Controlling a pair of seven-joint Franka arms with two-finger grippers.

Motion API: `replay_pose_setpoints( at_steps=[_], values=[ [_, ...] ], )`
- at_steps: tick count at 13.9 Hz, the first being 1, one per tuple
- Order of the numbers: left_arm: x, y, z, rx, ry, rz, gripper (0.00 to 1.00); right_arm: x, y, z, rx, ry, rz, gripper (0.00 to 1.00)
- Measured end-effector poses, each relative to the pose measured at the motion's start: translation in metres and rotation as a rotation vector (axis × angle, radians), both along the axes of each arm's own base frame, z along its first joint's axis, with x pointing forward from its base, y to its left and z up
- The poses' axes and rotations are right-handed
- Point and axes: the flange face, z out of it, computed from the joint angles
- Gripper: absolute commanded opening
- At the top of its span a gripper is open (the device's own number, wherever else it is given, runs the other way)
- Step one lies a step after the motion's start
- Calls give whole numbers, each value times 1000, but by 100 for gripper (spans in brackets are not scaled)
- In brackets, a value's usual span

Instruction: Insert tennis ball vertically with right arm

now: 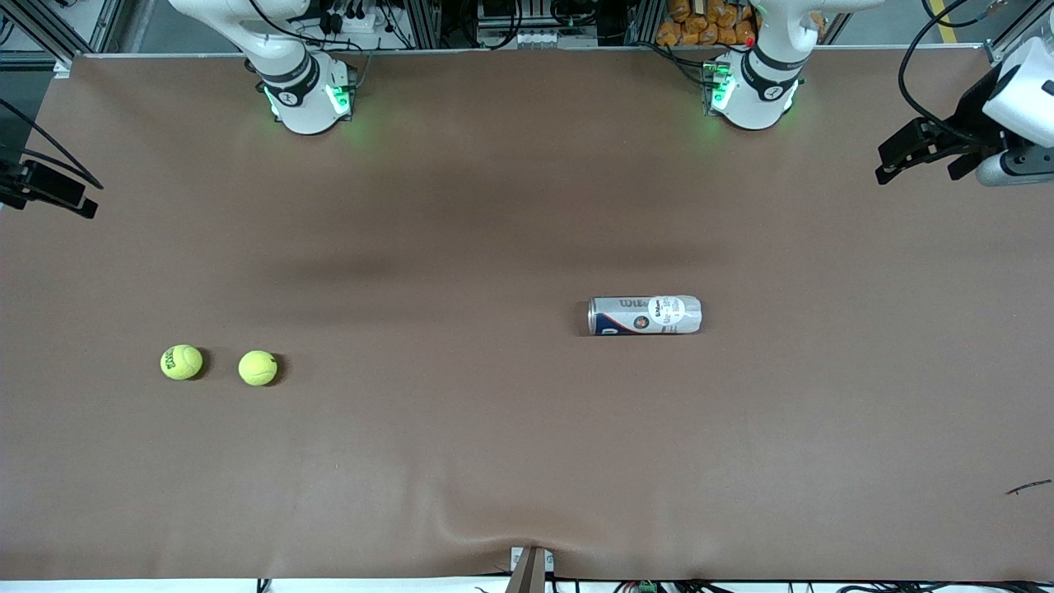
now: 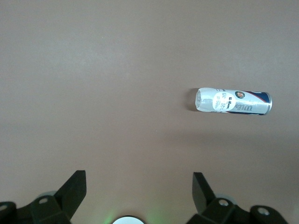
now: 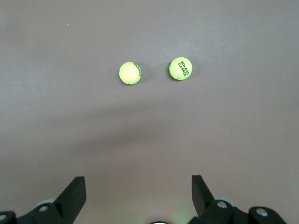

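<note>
Desk [image 1: 527, 461]: brown cover, one ripple at the edge nearest the front camera.

Balls, two, yellow-green, lying on the desk toward the right arm's end, side by side and apart, neither held. Plain ball [image 1: 258, 368] sits slightly nearer the front camera; printed ball [image 1: 181, 362] lies just farther and closer to the desk's end. The right wrist view alone makes the dark lettering on the printed ball [image 3: 181, 68] legible, and shows a curved mark on the plain ball [image 3: 130, 73].

Can [image 1: 644, 315], one, a silver drink can with a white label, lying on its side toward the left arm's end, well apart from the balls. Contents cannot be told from any view. The left wrist view shows its label side-on and a dark blue band at one end.

Claws, two. Right claw [image 3: 138, 196]: fingers spread apart, empty, over bare desk short of the balls. Left claw [image 2: 139, 193]: fingers spread apart, empty, over bare desk at its own end; that arm waits.
</note>
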Motion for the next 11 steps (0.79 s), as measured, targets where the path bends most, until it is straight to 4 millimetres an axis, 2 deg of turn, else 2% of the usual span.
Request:
replay_pose_setpoints(
  at_steps=[7,11],
  values=[
    [1,10,7,11,-8,14,100,0,0,0,0,0,0,100],
    [2,8,6,33,-7,3,100,0,0,0,0,0,0,100]
  ],
)
